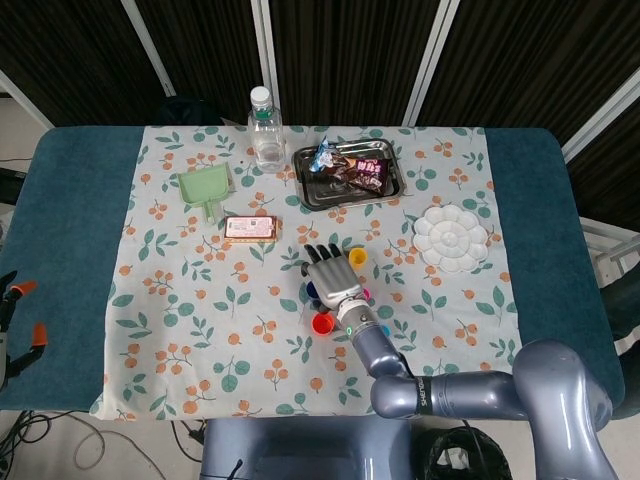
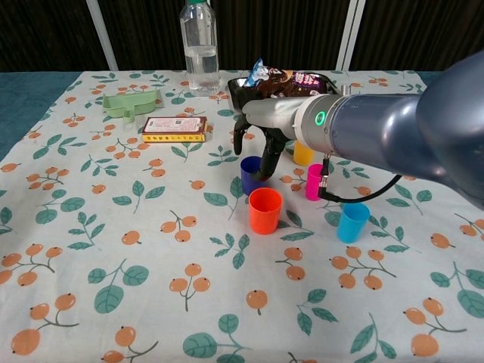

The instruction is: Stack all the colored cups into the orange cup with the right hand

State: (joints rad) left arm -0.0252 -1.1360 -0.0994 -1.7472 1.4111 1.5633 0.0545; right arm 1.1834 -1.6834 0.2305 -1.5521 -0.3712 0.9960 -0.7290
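Observation:
The orange cup (image 2: pixel 265 210) (image 1: pixel 322 323) stands upright on the floral cloth. Just behind it is the dark blue cup (image 2: pixel 248 175) (image 1: pixel 313 292). My right hand (image 2: pixel 261 140) (image 1: pixel 330 275) hangs over that blue cup. Its thumb points down at the rim and the fingers stay apart on the left. I cannot see a closed grip. A yellow cup (image 2: pixel 304 153) (image 1: pixel 357 258), a magenta cup (image 2: pixel 314 181) and a light blue cup (image 2: pixel 353 221) stand to the right. My left hand is at the far left, off the cloth.
A water bottle (image 2: pixel 200 45), a green scoop (image 2: pixel 130 103) and a small flat box (image 2: pixel 175 128) lie at the back left. A metal tray (image 1: pixel 345 203) with snack packs sits behind the cups. A white palette (image 1: pixel 451 238) lies at the right.

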